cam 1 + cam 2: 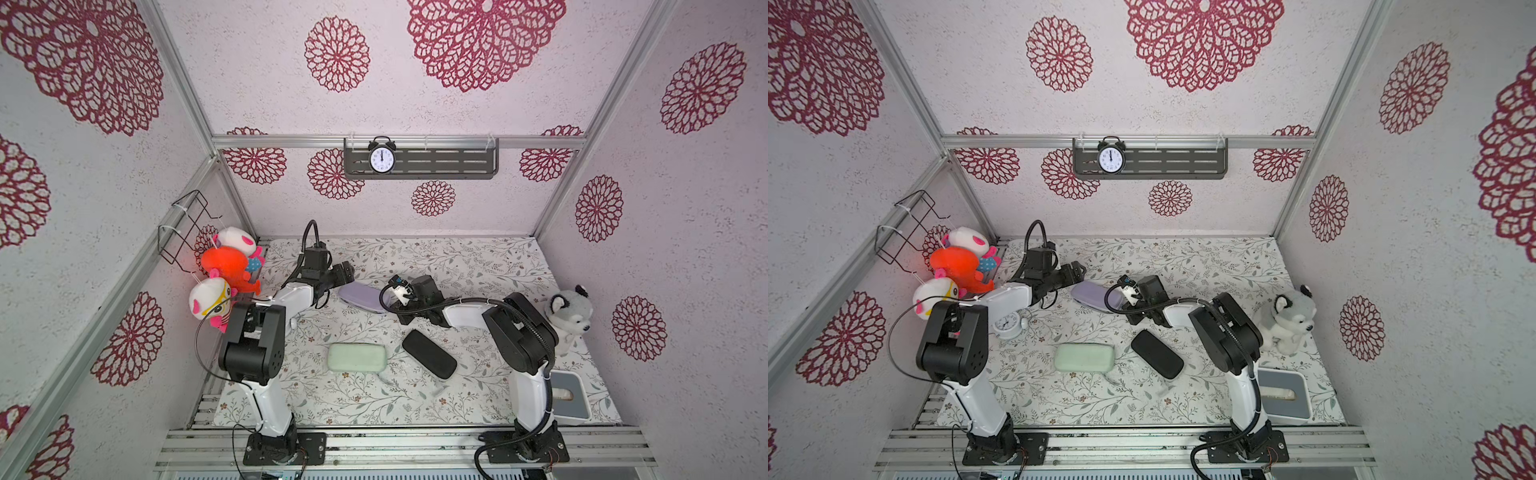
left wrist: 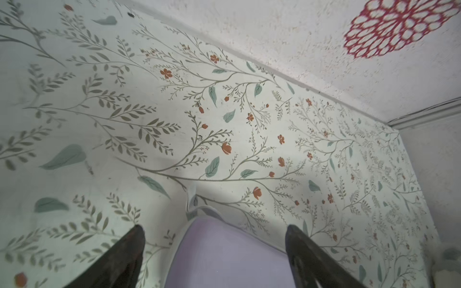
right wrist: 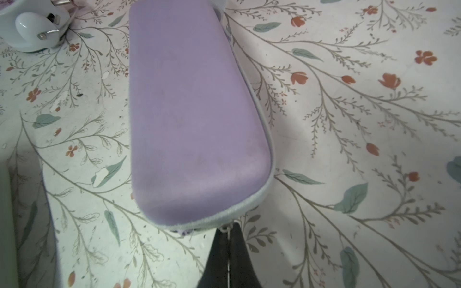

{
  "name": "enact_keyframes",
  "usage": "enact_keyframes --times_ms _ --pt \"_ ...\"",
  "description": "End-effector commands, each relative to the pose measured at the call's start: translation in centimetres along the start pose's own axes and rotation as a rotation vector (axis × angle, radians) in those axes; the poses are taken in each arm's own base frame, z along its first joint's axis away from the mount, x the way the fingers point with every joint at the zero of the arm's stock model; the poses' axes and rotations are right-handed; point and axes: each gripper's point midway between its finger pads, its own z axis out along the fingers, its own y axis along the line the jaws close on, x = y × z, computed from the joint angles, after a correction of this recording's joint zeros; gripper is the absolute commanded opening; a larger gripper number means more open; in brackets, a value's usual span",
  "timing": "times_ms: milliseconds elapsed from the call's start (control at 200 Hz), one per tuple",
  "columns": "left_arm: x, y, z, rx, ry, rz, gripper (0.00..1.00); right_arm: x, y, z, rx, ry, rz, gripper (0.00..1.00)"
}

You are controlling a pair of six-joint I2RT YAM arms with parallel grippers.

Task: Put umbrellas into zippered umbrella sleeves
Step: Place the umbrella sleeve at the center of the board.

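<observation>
Floral table [image 1: 478, 257] held mint sleeve [image 1: 357, 357] and black sleeve [image 1: 429, 353] zipped; right gripper [image 3: 228, 232] pinched the lilac sleeve [image 3: 194, 112] by its pull [image 3: 224, 228], left gripper [image 2: 215, 227] gaped; task looked nearly done.

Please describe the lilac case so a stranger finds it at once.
On the floral table, look toward the back, between the left arm and the right arm. The lilac sleeve lies there, closed. It alone is purple; the mint green sleeve and black sleeve lie nearer the front.
</observation>
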Motion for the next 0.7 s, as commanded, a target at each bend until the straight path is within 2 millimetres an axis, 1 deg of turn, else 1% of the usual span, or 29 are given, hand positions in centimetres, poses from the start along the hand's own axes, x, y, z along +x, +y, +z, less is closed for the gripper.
enact_keyframes --times_ms 0,70,135,190,225,230,240,310,355,455,505,595,645,695 --pt "2.5 0.0 1.0 0.048 0.100 0.040 0.86 -1.7 -0.3 -0.2 -0.005 -0.037 -0.035 0.00" --pt "3.2 -0.8 1.1 0.106 0.095 0.040 0.82 -1.5 -0.1 -0.2 -0.013 -0.037 -0.034 0.00" --pt "3.9 -1.1 1.1 0.122 0.097 0.023 0.76 -1.3 -0.1 -0.1 -0.018 -0.035 -0.027 0.00" --pt "5.0 -1.7 1.4 0.137 0.118 0.033 0.75 -1.2 0.0 0.0 -0.022 -0.033 -0.024 0.00" --pt "5.3 -2.0 1.4 0.146 0.131 0.041 0.73 -1.1 0.1 0.0 -0.024 -0.032 -0.024 0.00" --pt "6.0 -1.6 1.9 0.139 0.150 0.036 0.73 -1.1 0.1 0.0 -0.024 -0.034 -0.025 0.00" --pt "6.7 -1.4 2.3 0.133 0.167 0.032 0.72 -1.1 0.1 0.0 -0.024 -0.033 -0.025 0.00" --pt "8.1 -0.6 2.9 0.106 0.204 0.007 0.66 -1.0 0.2 -0.1 -0.025 -0.033 -0.024 0.00" --pt "8.7 0.5 2.9 0.047 0.208 -0.013 0.64 -0.9 0.3 0.0 -0.032 -0.027 -0.027 0.00" --pt "10.1 2.2 2.6 -0.037 0.229 -0.033 0.62 -0.5 0.9 -0.1 -0.045 0.004 -0.035 0.00" --pt "11.0 2.5 2.5 -0.048 0.247 -0.048 0.59 -0.3 1.2 -0.3 -0.044 0.016 -0.041 0.00" --pt "12.5 3.5 2.6 -0.086 0.273 -0.073 0.59 0.0 2.2 -0.5 -0.048 0.035 -0.065 0.00" --pt "13.1 4.1 2.6 -0.106 0.282 -0.087 0.59 0.3 2.6 -0.6 -0.051 0.049 -0.075 0.00" --pt "13.2 4.3 2.5 -0.108 0.284 -0.100 0.58 0.4 3.0 -0.7 -0.056 0.058 -0.075 0.00"
